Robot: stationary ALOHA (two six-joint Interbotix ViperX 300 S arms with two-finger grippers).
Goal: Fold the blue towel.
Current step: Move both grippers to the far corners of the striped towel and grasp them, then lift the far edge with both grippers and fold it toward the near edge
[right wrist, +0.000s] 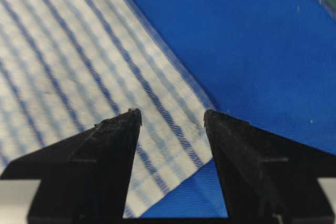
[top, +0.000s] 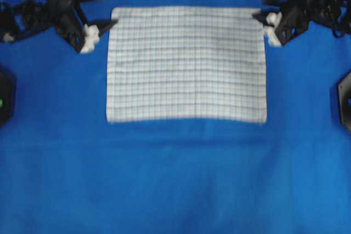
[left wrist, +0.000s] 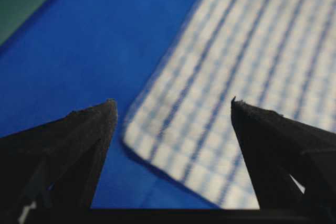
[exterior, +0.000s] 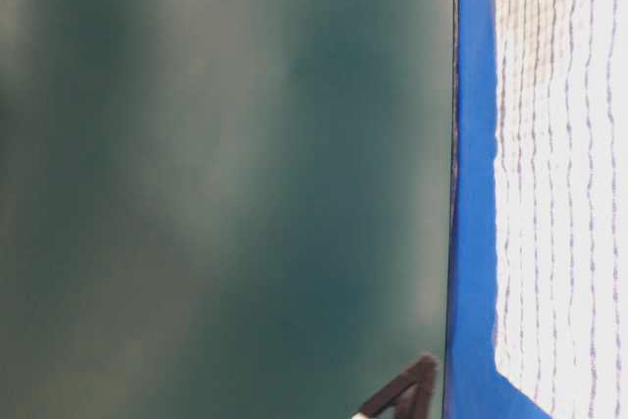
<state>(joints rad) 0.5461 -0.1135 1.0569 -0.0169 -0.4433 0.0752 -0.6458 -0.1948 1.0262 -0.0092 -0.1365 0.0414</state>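
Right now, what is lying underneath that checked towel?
The white and blue towel lies flat on a plain blue sheet, which shows all around it. Whatever is beneath the towel's middle is covered.

Sideways table-level view, dark green backdrop filling the left, blue sheet strip beside it, checked white and blue towel at right, black gripper tips at top and bottom edges.
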